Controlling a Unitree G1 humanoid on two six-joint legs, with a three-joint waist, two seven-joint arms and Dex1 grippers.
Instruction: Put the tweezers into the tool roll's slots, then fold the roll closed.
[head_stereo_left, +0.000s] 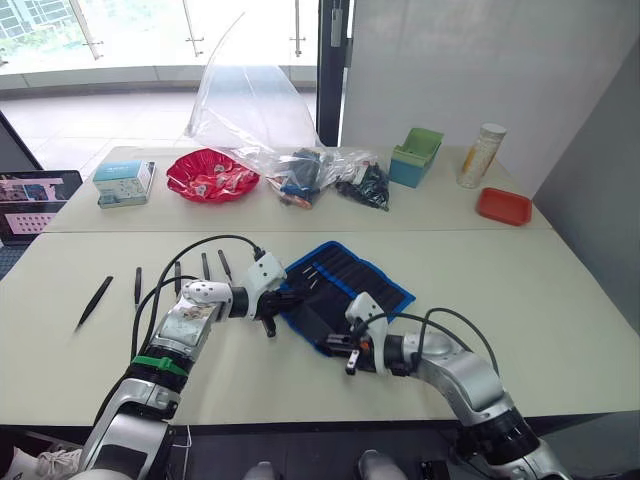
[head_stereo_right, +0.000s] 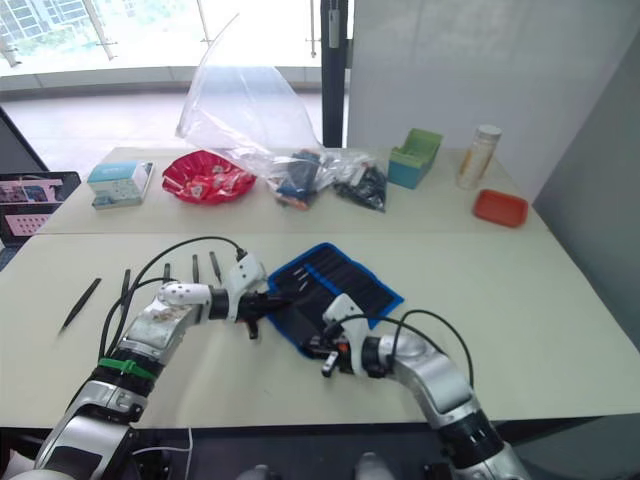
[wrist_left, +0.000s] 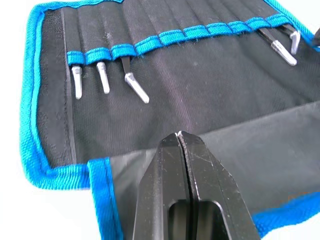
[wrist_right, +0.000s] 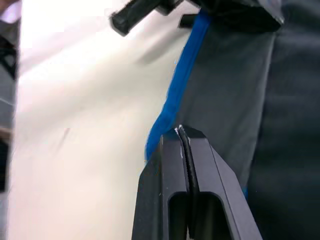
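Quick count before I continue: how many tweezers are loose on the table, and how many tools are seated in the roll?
Loose tweezers: 5
Slotted tools in the tool roll: 5
Total: 10

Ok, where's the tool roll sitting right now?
In the left eye view the tool roll lies open on the near table, about centre, between the left gripper at its left edge and the right gripper at its near edge.
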